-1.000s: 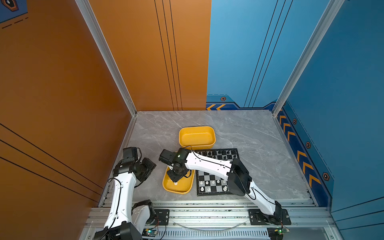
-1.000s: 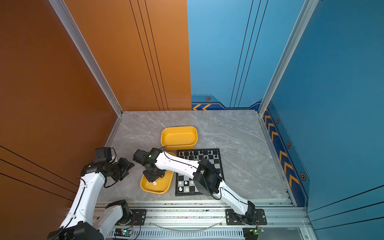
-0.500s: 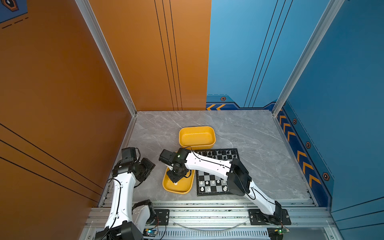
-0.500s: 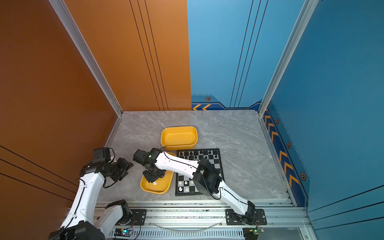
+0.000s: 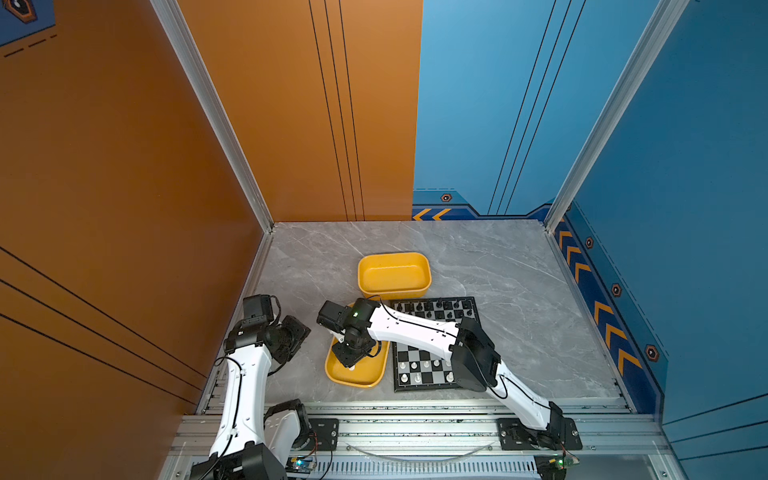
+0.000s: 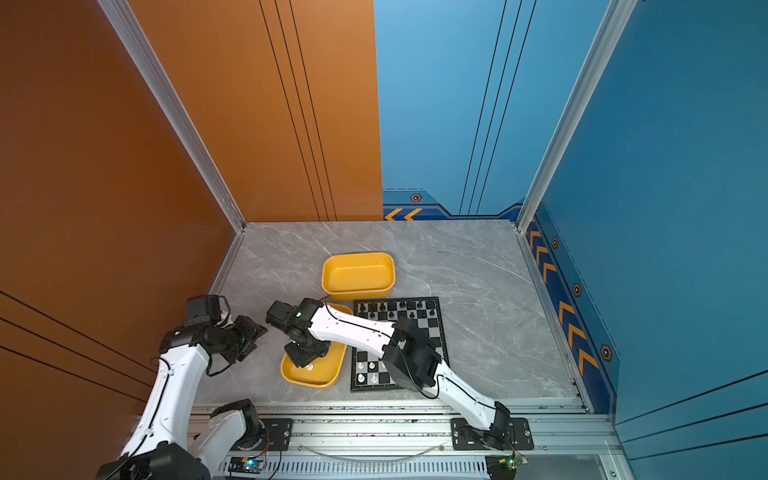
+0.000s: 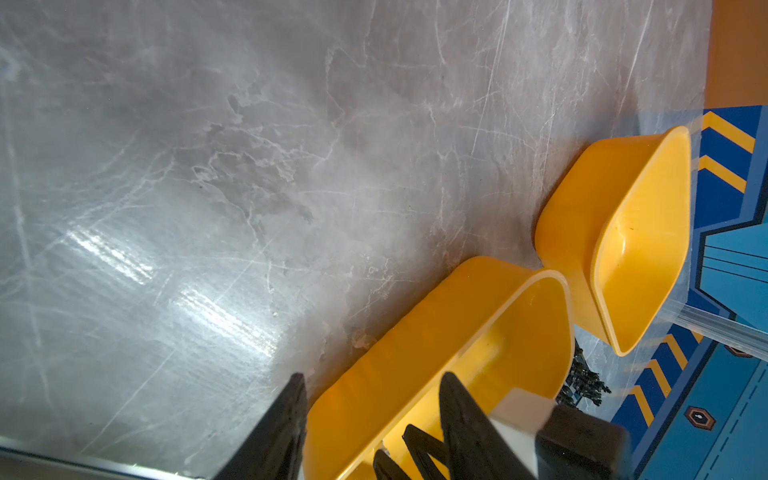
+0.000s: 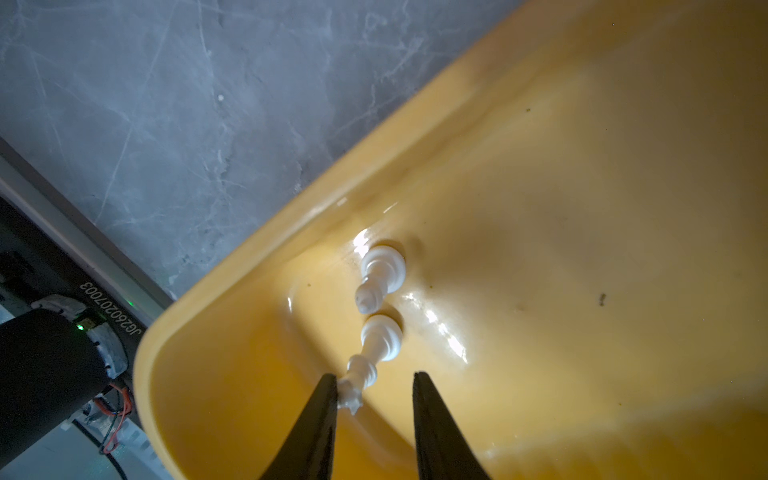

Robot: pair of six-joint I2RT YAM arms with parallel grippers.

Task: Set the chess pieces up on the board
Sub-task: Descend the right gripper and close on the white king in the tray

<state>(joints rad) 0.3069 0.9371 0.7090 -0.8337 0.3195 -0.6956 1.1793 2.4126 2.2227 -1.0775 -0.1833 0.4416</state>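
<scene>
Board [image 5: 432, 387] lay flat; black pieces [image 5: 432, 307] on far rows, white pieces [image 5: 415, 366] near. Two spare white chessmen [image 8: 380, 274] sat close together in yellow tray [image 8: 291, 216].

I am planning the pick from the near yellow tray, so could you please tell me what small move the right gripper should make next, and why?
Probably close the right gripper on the taller white piece. Its jaws stand open in the near yellow tray, the piece's top touches one finger, and the second white piece sits clear of them.
</scene>
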